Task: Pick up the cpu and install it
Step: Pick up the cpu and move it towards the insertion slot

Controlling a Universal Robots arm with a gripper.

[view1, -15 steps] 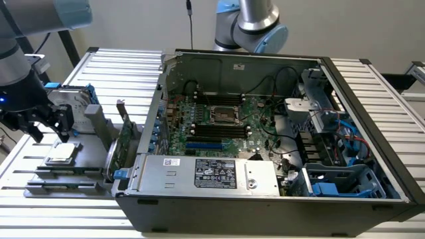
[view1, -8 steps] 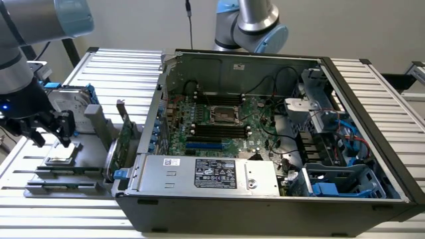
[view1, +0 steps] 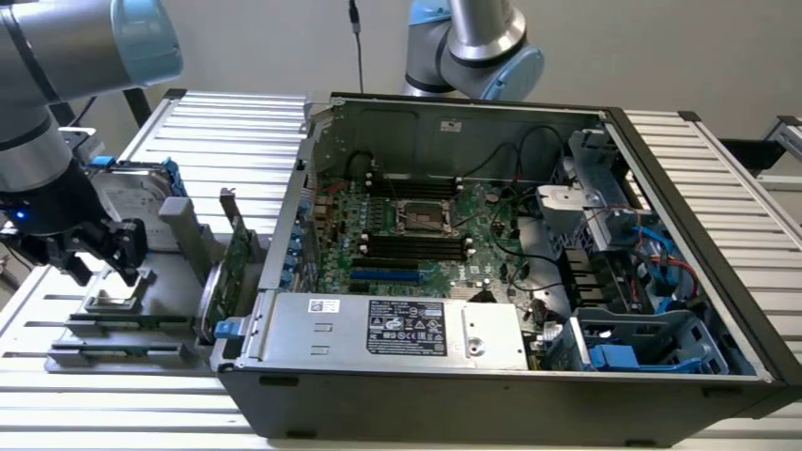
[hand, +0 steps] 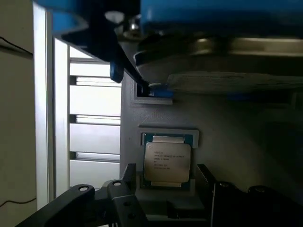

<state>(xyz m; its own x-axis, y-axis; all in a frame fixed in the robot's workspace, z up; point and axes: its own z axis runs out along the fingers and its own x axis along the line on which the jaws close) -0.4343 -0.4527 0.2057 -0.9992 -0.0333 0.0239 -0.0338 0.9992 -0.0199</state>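
The tool [view1: 103,271] hung low over a grey holder block [view1: 126,334]. The block lay on the slatted metal surface [view1: 239,122], close to the surface's edge on the exterior view's left. The tool's two dark fingers [hand: 127,176] stood wide apart, with nothing clamped between them.

In the wrist view the cpu [hand: 167,161] lay flat in a square recess of the holder block. Its silver-grey top faced up and bore printed lettering, and a thin green border showed round it. One finger stood on each side of the chip, near its edges but apart from it.

At the holder's far end a silver hard drive [view1: 126,188] with blue rails stood upright just beyond the tool. A green expansion card [view1: 232,268] stood on edge between the holder and the computer case [view1: 701,235].

The case lay on its side in the middle of the surface with its open side up. Inside it the motherboard [view1: 489,254] lay flat, with a metal-framed socket [view1: 423,216] near its centre. Nothing sat in that socket. A grey power supply [view1: 389,329] with a printed label ran along the case's near wall.
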